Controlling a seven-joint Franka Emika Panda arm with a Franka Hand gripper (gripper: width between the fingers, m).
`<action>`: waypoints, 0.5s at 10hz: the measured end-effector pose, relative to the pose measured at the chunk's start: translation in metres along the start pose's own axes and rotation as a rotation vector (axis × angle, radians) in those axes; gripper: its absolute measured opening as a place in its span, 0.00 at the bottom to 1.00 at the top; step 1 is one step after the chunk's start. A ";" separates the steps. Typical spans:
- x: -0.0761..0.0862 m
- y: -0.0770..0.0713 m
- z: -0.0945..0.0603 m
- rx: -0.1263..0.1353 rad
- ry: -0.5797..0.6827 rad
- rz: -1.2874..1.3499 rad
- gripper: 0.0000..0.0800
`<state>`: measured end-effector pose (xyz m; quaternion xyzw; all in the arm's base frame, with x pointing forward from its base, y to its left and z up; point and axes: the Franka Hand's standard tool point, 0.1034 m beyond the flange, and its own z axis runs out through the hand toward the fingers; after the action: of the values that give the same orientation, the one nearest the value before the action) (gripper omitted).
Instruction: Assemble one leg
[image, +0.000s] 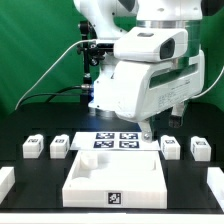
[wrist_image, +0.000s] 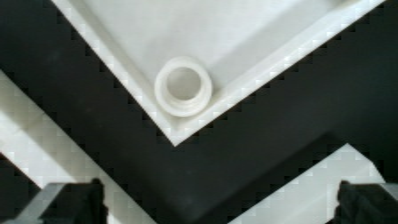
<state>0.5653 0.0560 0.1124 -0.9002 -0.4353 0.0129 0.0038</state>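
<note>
The white arm (image: 150, 70) hunches low over the black worktop (image: 30, 195), hand (image: 148, 130) pointing down by the tray (image: 115, 172)'s far corner. The wrist view shows the fingers (wrist_image: 71, 203) spread and empty above a round socket (wrist_image: 183, 83). The nearest leg (image: 171, 146) stands at the exterior view's right. A green curtain (image: 30, 50) hangs behind.

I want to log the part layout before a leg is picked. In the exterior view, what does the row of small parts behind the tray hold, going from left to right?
Leftmost leg → second leg → marker board → third leg → rightmost leg. The tray spans the middle, so it is left out.
</note>
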 end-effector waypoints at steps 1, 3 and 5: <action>0.000 0.000 0.000 0.000 0.000 0.000 0.81; 0.000 0.000 0.000 0.000 0.000 0.000 0.81; 0.000 0.000 0.000 0.001 0.000 0.000 0.81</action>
<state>0.5652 0.0560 0.1120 -0.9002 -0.4353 0.0132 0.0040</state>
